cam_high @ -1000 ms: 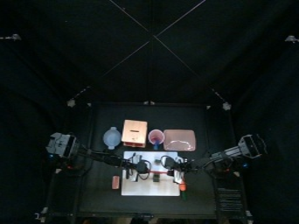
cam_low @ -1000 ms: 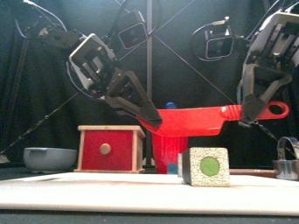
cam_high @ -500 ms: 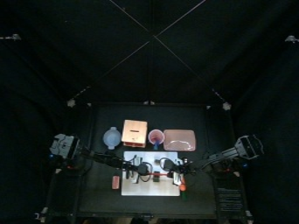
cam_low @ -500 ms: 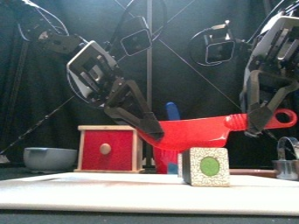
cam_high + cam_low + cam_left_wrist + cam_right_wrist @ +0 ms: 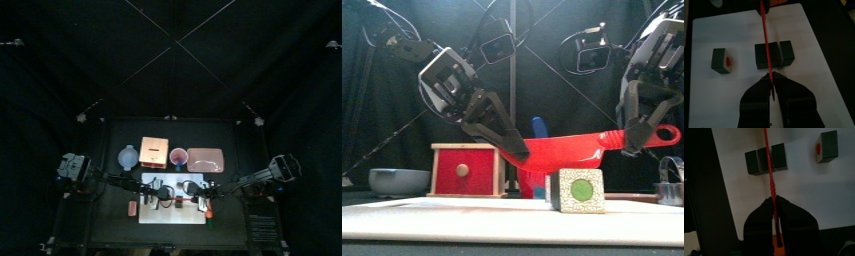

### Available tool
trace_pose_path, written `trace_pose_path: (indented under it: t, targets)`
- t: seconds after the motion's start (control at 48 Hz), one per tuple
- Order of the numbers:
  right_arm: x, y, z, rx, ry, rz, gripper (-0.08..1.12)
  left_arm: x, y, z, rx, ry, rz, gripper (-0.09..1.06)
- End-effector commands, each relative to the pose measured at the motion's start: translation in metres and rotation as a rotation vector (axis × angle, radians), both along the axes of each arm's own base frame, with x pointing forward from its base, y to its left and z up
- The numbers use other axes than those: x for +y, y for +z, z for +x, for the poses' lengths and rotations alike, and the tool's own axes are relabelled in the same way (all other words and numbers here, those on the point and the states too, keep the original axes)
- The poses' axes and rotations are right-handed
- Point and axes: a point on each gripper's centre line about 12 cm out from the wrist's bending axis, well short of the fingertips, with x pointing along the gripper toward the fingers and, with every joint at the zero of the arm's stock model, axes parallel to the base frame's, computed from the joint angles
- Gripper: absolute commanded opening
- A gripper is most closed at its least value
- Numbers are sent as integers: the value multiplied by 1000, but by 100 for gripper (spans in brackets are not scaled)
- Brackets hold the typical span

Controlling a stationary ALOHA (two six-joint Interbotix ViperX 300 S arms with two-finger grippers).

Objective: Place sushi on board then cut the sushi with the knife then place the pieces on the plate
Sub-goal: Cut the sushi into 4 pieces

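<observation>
The left hand is shut tight on the blade end of the red knife, and the right hand on its handle end. Together they hold it level over the board. Beneath the blade lie two joined sushi blocks, with a third piece apart beside them. The pink plate sits on the counter behind the board.

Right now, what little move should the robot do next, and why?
Probably lower the red knife straight down: the left gripper and right gripper clamp its ends, and it hangs above the joined sushi roll on the white board.
</observation>
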Motion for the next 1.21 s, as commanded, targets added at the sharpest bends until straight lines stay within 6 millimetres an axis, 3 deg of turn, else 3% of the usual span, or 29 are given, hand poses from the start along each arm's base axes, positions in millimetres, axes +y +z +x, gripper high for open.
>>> trace_pose_path:
  t: [0.021, 0.333, 1.208]
  targets:
    - [0, 14, 2, -40, -8, 14, 27, -2, 9, 3, -26, -6, -2, 47]
    - [-1, 21, 2, -64, -7, 16, 27, -2, 13, 4, -34, -6, -3, 47]
    - [-2, 15, 0, -48, -15, 20, 27, 1, 7, 4, -20, 4, -3, 47]
